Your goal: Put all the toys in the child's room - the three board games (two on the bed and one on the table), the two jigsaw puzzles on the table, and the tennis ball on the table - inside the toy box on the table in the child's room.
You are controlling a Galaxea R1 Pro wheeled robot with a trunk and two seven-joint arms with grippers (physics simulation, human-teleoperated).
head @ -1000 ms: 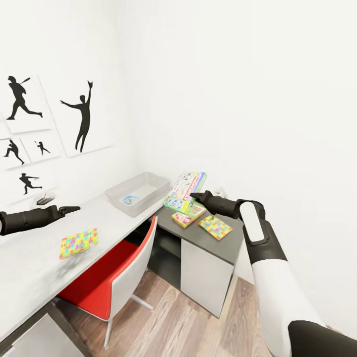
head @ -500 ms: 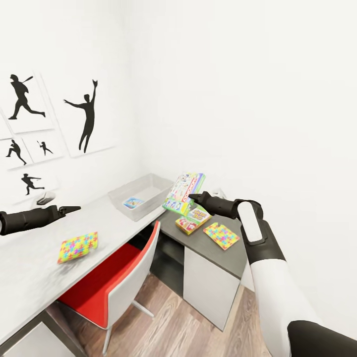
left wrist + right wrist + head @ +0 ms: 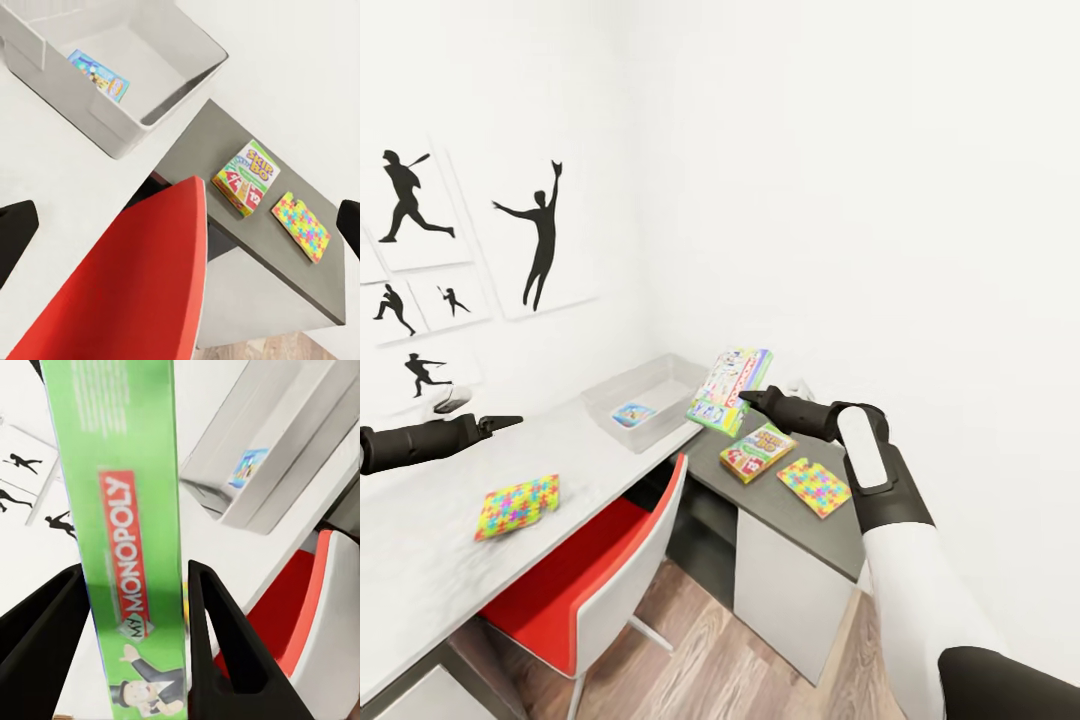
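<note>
My right gripper point(image 3: 752, 397) is shut on the green and white board game point(image 3: 732, 388), holding it tilted on edge in the air beside the toy box point(image 3: 660, 372); its fingers point(image 3: 217, 645) clamp the game's green side point(image 3: 127, 532). A blue board game point(image 3: 632, 413) lies in the toy box. The yellow-green and red board game point(image 3: 757, 451) and one jigsaw puzzle point(image 3: 815, 487) lie on the table's dark side unit point(image 3: 760, 497). Another jigsaw puzzle point(image 3: 518, 505) lies on the pale table top point(image 3: 420, 560), below my open left gripper point(image 3: 508, 421). The tennis ball and bed are out of view.
A red and white chair point(image 3: 590, 570) is tucked under the table between the pale top and the dark unit. White walls close in behind and to the right, with black silhouette pictures point(image 3: 540, 235) on the left wall. Wooden floor point(image 3: 700, 660) lies below.
The camera has shifted slightly. Relative to the table, my right gripper has carried the green and white game away from the yellow-green game, closer to the toy box. The left arm has not moved.
</note>
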